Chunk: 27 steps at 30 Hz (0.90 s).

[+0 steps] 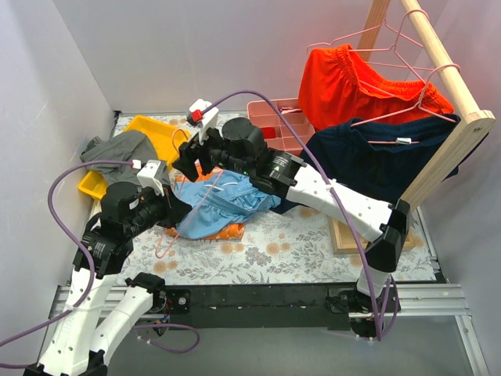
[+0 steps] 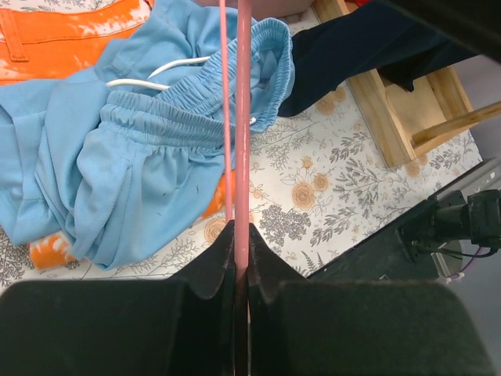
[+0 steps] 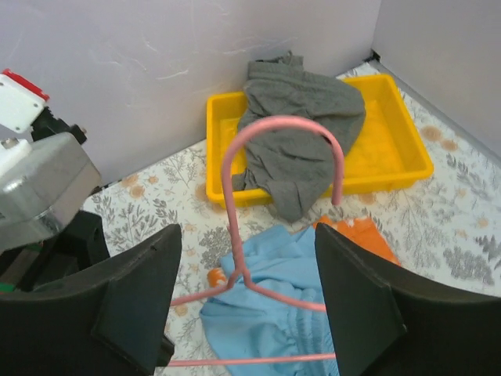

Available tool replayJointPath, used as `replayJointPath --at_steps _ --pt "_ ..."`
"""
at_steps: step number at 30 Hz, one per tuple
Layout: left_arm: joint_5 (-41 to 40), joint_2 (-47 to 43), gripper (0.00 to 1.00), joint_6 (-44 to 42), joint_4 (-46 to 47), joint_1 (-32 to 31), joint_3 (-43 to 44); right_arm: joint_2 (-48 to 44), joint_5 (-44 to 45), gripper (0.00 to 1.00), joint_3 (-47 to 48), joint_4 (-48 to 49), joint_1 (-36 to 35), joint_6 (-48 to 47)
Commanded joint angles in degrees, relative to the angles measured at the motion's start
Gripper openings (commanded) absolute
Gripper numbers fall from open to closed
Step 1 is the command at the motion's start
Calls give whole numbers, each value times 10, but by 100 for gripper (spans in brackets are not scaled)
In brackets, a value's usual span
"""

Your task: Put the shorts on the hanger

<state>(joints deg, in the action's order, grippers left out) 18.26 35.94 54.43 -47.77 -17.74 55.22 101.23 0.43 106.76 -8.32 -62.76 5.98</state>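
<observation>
The light-blue shorts (image 1: 218, 205) lie crumpled on the floral mat, on top of an orange cloth (image 2: 55, 39). They also show in the left wrist view (image 2: 133, 157) and the right wrist view (image 3: 274, 321). My left gripper (image 2: 239, 235) is shut on a bar of the pink wire hanger (image 2: 243, 117), which runs across the shorts' waistband. In the top view this gripper (image 1: 174, 210) sits at the shorts' left edge. My right gripper (image 3: 246, 231) is open. The hanger's hook (image 3: 282, 129) stands upright between its jaws, untouched. In the top view the right gripper (image 1: 190, 160) hovers just behind the shorts.
A yellow tray (image 1: 160, 133) with a grey garment (image 3: 301, 117) sits at the back left. A pink bin (image 1: 274, 121) is behind the right arm. The wooden rail (image 1: 446, 70) at right carries red-orange shorts (image 1: 352, 82), a navy garment (image 1: 368, 157) and spare pink hangers (image 1: 391, 47).
</observation>
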Motion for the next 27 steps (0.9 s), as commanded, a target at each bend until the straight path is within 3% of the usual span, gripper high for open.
replayJointPath --at_steps 1,9,13,17,27 --pt "-16 3 0 5 4 2 8 -87 69 79 -42 -33 -2 15" --pt "-18 12 0 23 0 2 -3 -196 127 85 -177 -37 17 53" --pt "-16 11 0 27 -9 2 5 -180 198 82 -193 -140 40 89" --pt "-4 7 0 27 -33 3 4 -170 168 73 -248 -170 105 111" --pt "43 -19 0 60 -22 2 -49 -72 285 74 -259 -224 110 125"
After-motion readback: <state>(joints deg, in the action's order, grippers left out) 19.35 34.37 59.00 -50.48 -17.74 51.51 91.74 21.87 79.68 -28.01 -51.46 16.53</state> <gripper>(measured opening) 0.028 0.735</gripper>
